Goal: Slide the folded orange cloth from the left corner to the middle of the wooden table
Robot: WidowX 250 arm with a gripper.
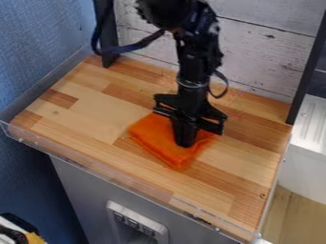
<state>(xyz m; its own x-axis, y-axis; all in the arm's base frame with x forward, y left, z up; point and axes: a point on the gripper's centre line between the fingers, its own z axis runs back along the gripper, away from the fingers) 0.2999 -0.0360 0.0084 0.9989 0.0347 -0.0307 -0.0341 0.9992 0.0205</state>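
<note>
Camera view, slanted down on a wooden desk (89, 112). Landmark: orange cloth (156, 138), lying on the desk a little right of its middle as viewed, one corner toward the front edge, its margins uneven. Black arm (191, 71) hangs down from the top of the view over the cloth. Pincer (185, 143) points downward at the middle of the cloth, its tip end against or just above the fabric; contact not certain. State of pincer: cannot tell whether apart, together or clamped on the cloth.

Room around the cloth: wood surface runs left of it to the desk's left edge, the wider stretch; rightward, a shorter stretch to the right edge. Toward the viewer, a band of wood lies between the cloth and the clear front lip (115, 178). Behind the cloth, more wood, ending at a whitewashed plank wall (267, 57).

Uprights: black post (106, 35) behind and left of the cloth, at the rear of the desk; second black post (308, 71) behind and right, at the right-hand rear corner. Dark cable (130, 47) loops out beside the arm, behind and left of the cloth, above the desk surface.
</note>
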